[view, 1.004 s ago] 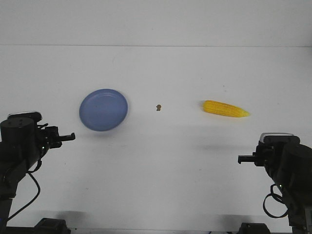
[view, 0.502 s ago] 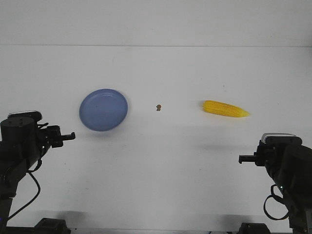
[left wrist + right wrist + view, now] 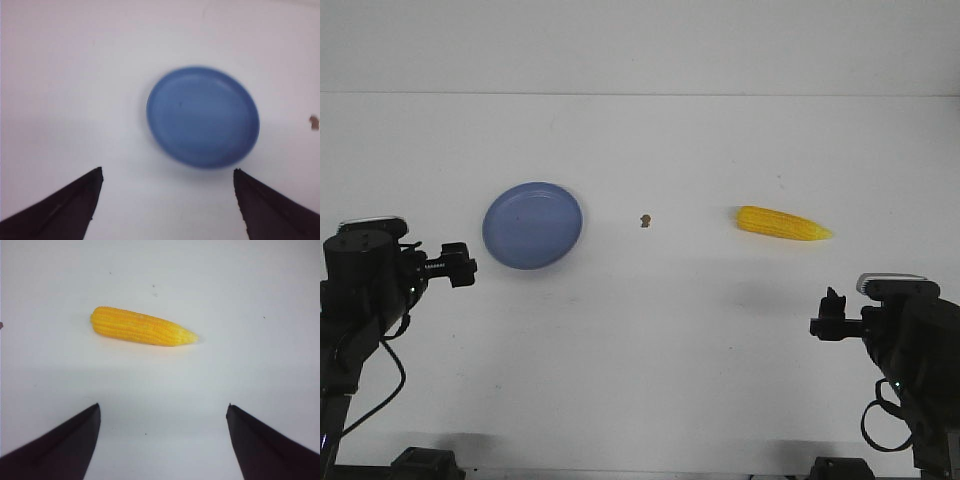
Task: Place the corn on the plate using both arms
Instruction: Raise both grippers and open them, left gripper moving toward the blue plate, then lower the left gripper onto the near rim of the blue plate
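Corn (image 3: 783, 223): lies crosswise on counter (image 3: 700, 330), tip outward, ahead of right hand (image 3: 161, 440), nearer; both hands spread, empty.

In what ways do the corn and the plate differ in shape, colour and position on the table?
The corn is long and tapers to a point, while the plate is round and shallow. The corn is bright yellow; the plate is plain blue. The corn lies on the robot's right side, the plate on its left. Both rest on the white table, apart from each other and untouched by either gripper.
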Robot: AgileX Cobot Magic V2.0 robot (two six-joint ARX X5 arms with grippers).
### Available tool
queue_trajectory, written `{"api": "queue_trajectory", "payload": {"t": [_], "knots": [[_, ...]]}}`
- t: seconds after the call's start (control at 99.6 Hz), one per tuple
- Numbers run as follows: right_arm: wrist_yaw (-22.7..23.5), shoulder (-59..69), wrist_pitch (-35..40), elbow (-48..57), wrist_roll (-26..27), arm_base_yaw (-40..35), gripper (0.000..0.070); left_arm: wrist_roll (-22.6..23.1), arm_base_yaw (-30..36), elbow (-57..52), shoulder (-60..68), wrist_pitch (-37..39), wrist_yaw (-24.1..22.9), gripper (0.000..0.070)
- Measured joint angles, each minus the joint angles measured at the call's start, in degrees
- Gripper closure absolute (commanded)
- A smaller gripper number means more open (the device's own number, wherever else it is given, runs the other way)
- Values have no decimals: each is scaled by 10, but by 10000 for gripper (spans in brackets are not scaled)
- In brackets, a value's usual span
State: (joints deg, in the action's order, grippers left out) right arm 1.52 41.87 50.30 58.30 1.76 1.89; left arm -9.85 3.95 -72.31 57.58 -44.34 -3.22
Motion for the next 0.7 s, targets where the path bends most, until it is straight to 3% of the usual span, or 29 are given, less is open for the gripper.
{"api": "queue_trajectory", "payload": {"t": [0.14,0.371,0.702], "knots": [[0,0,0,0,0,0,167,-9,-23,-1,76,54,7,175],[0,0,0,0,2,0,167,-17,-67,-1,233,119,60,175],[0,0,0,0,2,0,168,-16,-80,-1,391,184,62,174]]}}
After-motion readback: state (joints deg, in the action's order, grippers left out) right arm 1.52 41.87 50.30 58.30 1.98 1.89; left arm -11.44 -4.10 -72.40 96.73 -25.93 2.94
